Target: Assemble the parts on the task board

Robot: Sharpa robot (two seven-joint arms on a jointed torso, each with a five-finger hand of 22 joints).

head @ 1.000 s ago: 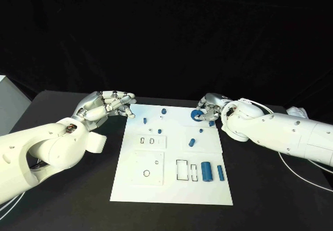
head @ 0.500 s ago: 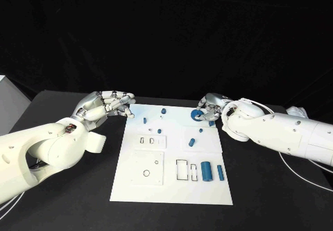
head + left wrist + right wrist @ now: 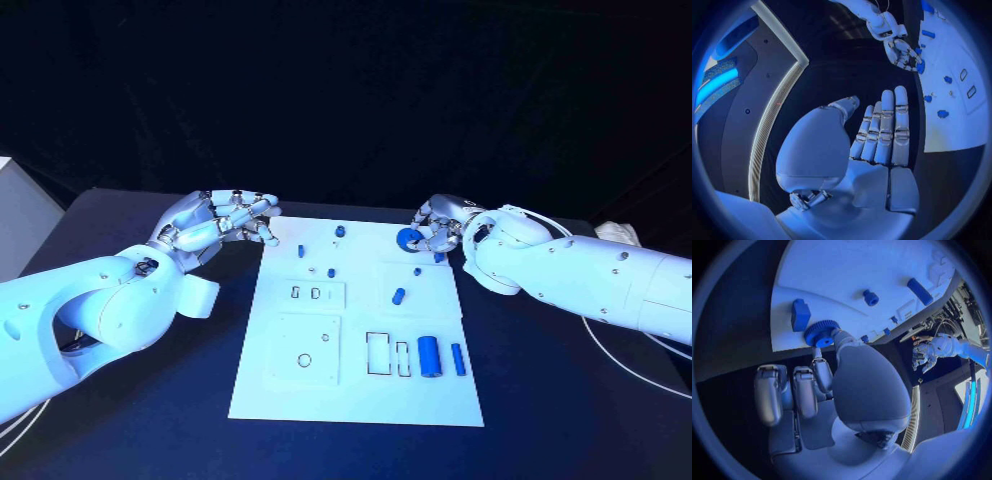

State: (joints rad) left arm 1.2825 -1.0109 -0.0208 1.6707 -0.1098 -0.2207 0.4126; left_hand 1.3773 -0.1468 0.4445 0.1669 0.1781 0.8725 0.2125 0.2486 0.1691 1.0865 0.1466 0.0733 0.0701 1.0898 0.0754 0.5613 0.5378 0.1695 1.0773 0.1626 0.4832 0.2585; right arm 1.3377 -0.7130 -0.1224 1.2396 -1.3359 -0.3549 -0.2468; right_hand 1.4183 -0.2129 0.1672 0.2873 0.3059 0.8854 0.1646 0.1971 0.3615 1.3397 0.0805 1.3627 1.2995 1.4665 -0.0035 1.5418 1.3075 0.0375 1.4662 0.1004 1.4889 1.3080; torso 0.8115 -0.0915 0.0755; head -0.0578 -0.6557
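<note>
The right robot hand (image 3: 437,228) pinches a blue gear (image 3: 821,333) at the task board's (image 3: 361,400) far right edge. The left robot hand (image 3: 879,135) holds nothing, fingers partly curled; from the wrist they look straight.

Task board (image 3: 361,395) near edge bare; far corners crowded — right robot hand (image 3: 437,226), gear (image 3: 410,239).

You are looking at two bulky arms in smooth white plastic shells, each ending in a silver metal many-fingered left hand (image 3: 219,222) and right hand (image 3: 440,226) with segmented fingers. A small round screw fitting sits in the left arm's shell near the wrist. Thin white cables trail beside the right arm.
</note>
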